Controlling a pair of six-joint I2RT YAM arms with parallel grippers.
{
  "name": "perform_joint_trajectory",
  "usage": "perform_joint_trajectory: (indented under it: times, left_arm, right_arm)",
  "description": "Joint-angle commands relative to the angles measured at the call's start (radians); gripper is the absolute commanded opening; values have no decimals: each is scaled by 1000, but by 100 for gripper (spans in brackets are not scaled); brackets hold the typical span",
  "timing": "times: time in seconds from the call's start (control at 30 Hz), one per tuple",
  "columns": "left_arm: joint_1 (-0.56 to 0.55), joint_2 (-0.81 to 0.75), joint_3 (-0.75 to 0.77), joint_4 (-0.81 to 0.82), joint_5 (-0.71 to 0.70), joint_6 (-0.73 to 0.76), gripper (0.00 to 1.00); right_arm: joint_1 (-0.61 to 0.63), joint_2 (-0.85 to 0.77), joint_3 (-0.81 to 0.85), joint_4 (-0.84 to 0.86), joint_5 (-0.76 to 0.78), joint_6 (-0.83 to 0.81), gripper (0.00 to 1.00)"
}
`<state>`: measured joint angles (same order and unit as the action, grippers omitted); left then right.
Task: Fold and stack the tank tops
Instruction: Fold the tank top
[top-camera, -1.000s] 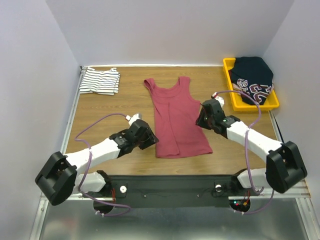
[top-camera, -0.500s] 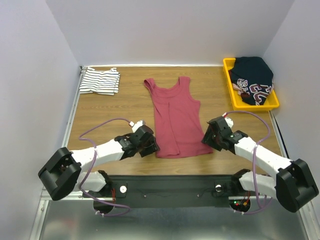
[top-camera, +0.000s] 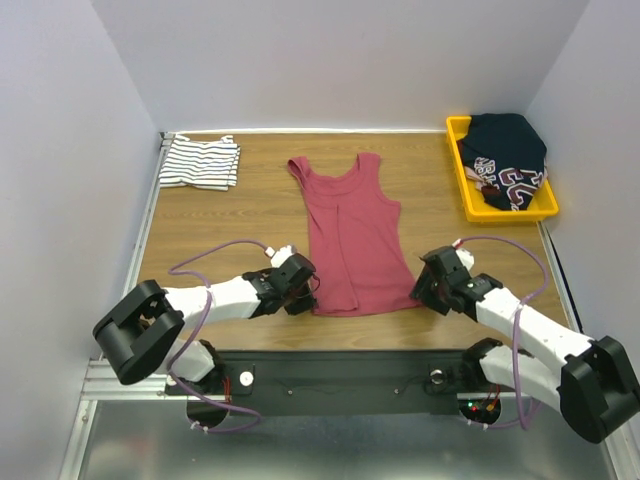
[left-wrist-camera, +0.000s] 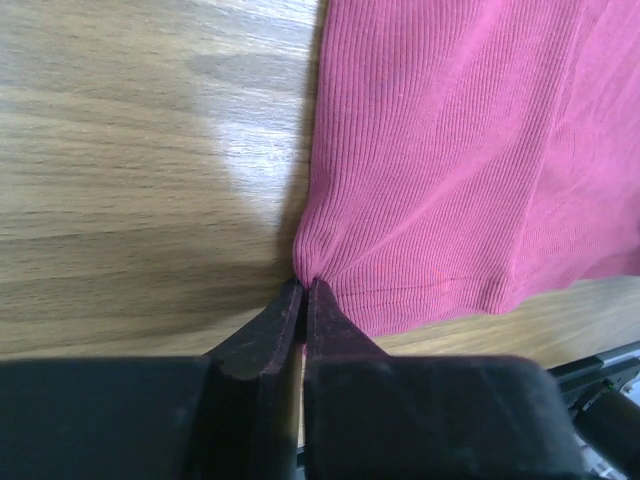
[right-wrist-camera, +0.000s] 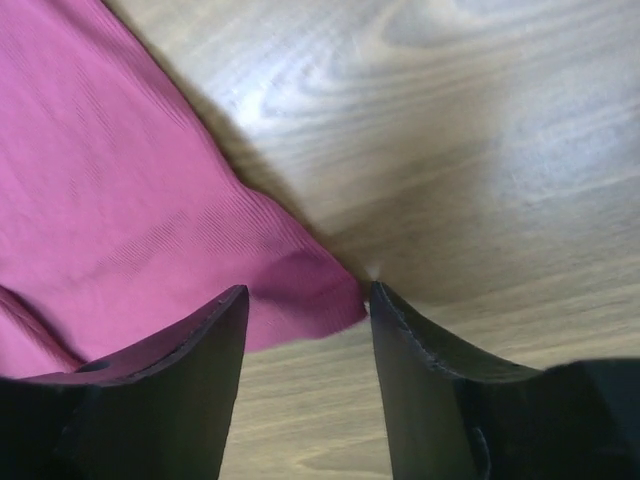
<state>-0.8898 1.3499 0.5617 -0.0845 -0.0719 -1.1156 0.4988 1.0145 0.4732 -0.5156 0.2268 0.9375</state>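
Observation:
The maroon tank top lies flat in the middle of the table, straps toward the far side. The striped white tank top sits folded at the far left corner. My left gripper is at the maroon top's near left hem corner, and the left wrist view shows that gripper shut on a pinch of the maroon cloth. My right gripper is at the near right hem corner. In the right wrist view it stands open, straddling the maroon corner, which lies on the wood.
A yellow bin at the far right holds a dark navy garment. The table's near edge runs along a black rail just behind both grippers. White walls close in the left, right and far sides.
Both arms have drawn back toward the near edge to the maroon top's hem corners. The left gripper has closed onto the left corner; the right one stays open over the right corner.

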Motion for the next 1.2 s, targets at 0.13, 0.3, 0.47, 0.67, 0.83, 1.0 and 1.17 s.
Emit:
perform_joint_trajectory:
  times: [0.13,0.3,0.47,0.67,0.83,1.0,1.17]
  left_arm:
    - [0,-8,-16,-190,-100,-16,0]
    - [61,-72,-36,-236,-83,14,0]
    - [184,-92,32,-339,-169,62,0]
    - [287,-87,17,-340,-146,135,0]
    - [299,-66,75,-365,-111,180,5]
    - [299,-156,135,-471,-131,217,48]
    - [299,-268,230,-636,-227,258,59]
  right_arm:
    - [1,-53,-45,-12,-61,35,26]
    - [1,-126,-102,-8,-112,61,11]
    - [4,-229,-165,-9,-174,84,11]
    - [49,-214,-180,37,-271,103,23]
    - [64,-194,-119,49,-196,83,58]
    - [50,-62,88,51,-103,26,70]
    - [-67,180,312,101,-135,-103,68]
